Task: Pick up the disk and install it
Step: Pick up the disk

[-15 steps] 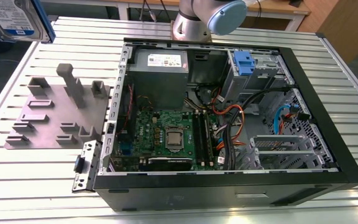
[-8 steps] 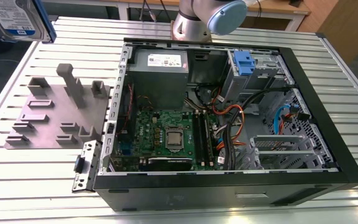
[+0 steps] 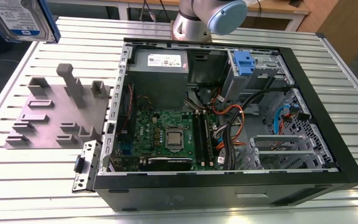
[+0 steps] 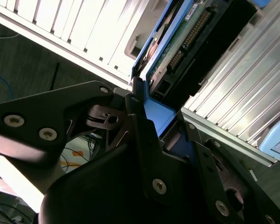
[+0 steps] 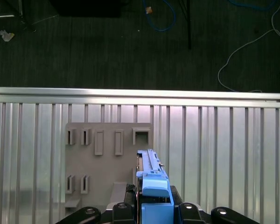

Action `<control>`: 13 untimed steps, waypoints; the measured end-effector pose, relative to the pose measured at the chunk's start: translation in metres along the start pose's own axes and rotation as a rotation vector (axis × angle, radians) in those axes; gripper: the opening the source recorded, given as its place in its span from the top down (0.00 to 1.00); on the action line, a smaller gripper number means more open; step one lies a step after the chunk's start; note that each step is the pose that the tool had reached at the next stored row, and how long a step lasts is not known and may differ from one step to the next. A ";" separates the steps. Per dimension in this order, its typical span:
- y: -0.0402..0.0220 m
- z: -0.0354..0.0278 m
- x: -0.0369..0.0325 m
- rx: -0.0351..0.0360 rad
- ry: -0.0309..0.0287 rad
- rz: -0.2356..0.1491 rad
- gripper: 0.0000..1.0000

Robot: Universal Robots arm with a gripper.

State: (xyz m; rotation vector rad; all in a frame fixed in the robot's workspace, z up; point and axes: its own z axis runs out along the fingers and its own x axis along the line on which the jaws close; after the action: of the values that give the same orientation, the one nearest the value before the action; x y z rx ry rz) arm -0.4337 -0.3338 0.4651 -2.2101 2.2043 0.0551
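Observation:
The disk point(image 3: 22, 18), a silver hard drive with a white-and-blue label and blue caddy rails, hangs in the air at the exterior view's upper left, above the table's far corner. In the first wrist view the disk point(image 5: 150, 179) stands edge-on between the black fingers, over the grey holder plate point(image 5: 107, 158). My gripper point(image 5: 154, 205) is shut on it. The second wrist view shows the gripper point(image 4: 156, 126) clamping the blue rail, with the disk's point(image 4: 182, 42) circuit board and connector beyond.
An open black computer case point(image 3: 347, 154) lies on the slatted metal table point(image 3: 353, 79), with a motherboard point(image 3: 166, 135), cables and a metal drive cage with a small blue latch point(image 3: 244, 63). The grey holder plate point(image 3: 54, 116) with upright slots lies to its left. The arm's base point(image 3: 197, 21) stands behind.

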 end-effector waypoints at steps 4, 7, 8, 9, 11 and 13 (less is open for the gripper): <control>-0.0005 0.0000 0.0000 0.0000 0.0000 0.000 0.64; -0.0005 -0.0009 0.0000 0.0000 0.0001 0.000 0.64; -0.0005 -0.0013 0.0000 0.0000 0.0000 0.000 0.64; -0.0005 -0.0019 0.0000 0.0000 0.0000 0.000 0.64; -0.0005 -0.0031 -0.0001 0.0000 0.0000 0.000 0.64; -0.0004 -0.0046 -0.0001 0.0000 0.0000 0.000 0.64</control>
State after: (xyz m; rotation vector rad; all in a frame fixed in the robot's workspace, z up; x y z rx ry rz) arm -0.4332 -0.3338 0.4697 -2.2103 2.2042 0.0551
